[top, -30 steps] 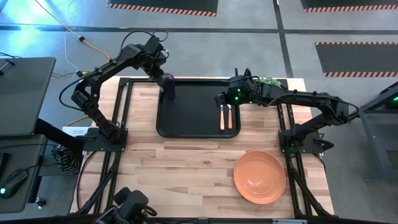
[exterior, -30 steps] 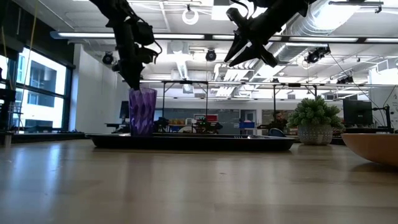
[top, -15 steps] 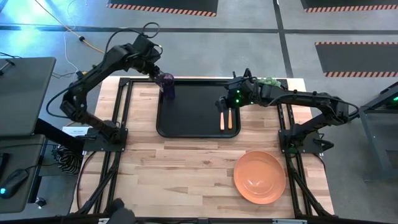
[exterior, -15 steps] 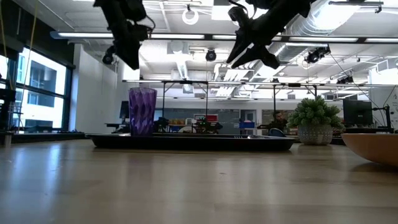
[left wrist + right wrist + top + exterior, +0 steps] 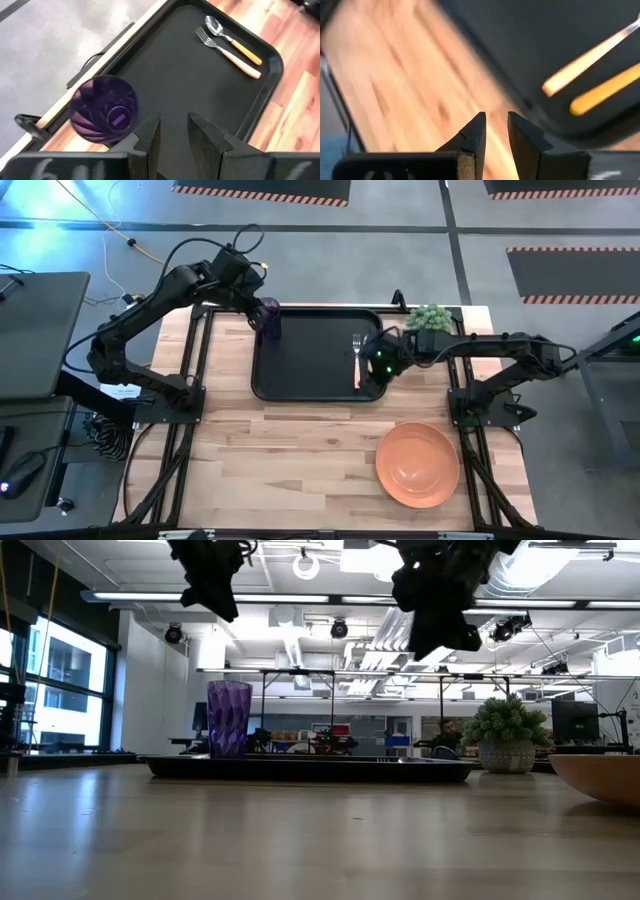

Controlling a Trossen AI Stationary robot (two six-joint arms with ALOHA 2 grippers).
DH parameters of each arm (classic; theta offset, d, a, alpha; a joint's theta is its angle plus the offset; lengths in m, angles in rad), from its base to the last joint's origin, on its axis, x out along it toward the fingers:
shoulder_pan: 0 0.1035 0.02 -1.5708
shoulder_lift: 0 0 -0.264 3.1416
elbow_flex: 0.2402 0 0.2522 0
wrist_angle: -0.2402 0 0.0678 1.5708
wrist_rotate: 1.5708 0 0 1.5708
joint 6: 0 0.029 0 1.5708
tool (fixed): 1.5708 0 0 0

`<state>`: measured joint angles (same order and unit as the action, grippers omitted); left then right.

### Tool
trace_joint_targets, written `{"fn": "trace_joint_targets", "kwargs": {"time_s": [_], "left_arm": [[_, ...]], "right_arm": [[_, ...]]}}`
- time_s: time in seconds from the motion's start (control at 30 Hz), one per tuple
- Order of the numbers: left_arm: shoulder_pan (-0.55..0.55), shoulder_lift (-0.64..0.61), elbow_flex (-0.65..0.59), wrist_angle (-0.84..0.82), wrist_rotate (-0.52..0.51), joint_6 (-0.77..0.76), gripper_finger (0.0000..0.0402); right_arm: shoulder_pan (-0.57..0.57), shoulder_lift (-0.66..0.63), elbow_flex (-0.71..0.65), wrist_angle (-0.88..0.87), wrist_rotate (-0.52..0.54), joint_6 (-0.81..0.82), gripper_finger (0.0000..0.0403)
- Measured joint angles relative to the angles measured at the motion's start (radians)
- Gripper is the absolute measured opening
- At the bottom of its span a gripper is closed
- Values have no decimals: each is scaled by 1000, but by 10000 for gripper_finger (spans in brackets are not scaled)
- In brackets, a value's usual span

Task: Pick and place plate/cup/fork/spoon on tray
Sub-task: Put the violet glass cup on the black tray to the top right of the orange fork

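- High view: black tray [image 5: 300, 355] at the table's far middle, cup [image 5: 270, 318] upright in its far left corner, fork [image 5: 357, 346] lying near its right edge with the tines pointing far; spoon hidden under the right arm here.
- Left gripper [image 5: 250, 288] raised just left of the cup, clear of it; fingers not readable from above.
- Right gripper [image 5: 378, 363] over the tray's right edge, above the cutlery handles.
- Orange plate [image 5: 417, 464] on bare wood at the near right, well apart from the tray.
- Low view: cup [image 5: 229, 719] standing on the tray's [image 5: 310, 769] left end, left gripper [image 5: 214, 585] hanging above it, not touching.
- Right gripper [image 5: 438, 608] high over the tray's right part, nothing seen in it.
- Plate rim [image 5: 598, 777] showing at the right edge; potted plant [image 5: 505, 734] beyond.
- Left wrist view: fingers [image 5: 148, 137] slightly apart, a narrow gap, gripping nothing; cup [image 5: 104, 108] just beside them, seen from above.
- Spoon [image 5: 232, 39] and fork [image 5: 227, 52] side by side at the tray's [image 5: 175, 70] right end, both on it.
- Right wrist view: fingers [image 5: 476, 131] a little apart, empty, above the tray's edge [image 5: 520, 107] and the wood; two handles [image 5: 590, 75] blurred on the tray.
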<state>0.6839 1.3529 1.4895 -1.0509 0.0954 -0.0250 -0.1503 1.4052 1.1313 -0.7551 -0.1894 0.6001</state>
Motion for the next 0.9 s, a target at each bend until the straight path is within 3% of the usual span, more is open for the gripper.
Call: {"fn": "trace_joint_targets", "kwargs": {"time_s": [0.3, 0.57, 0.9], "left_arm": [[-86, 0, 0, 1, 0, -31, 88], [-143, 0, 0, 1, -2, -86, 87], [-232, 0, 0, 2, -17, -157, 87]], "right_arm": [[122, 0, 0, -265, -27, -82, 71], [226, 0, 0, -327, -18, -137, 71], [374, 0, 0, -370, 111, -284, 110]]}}
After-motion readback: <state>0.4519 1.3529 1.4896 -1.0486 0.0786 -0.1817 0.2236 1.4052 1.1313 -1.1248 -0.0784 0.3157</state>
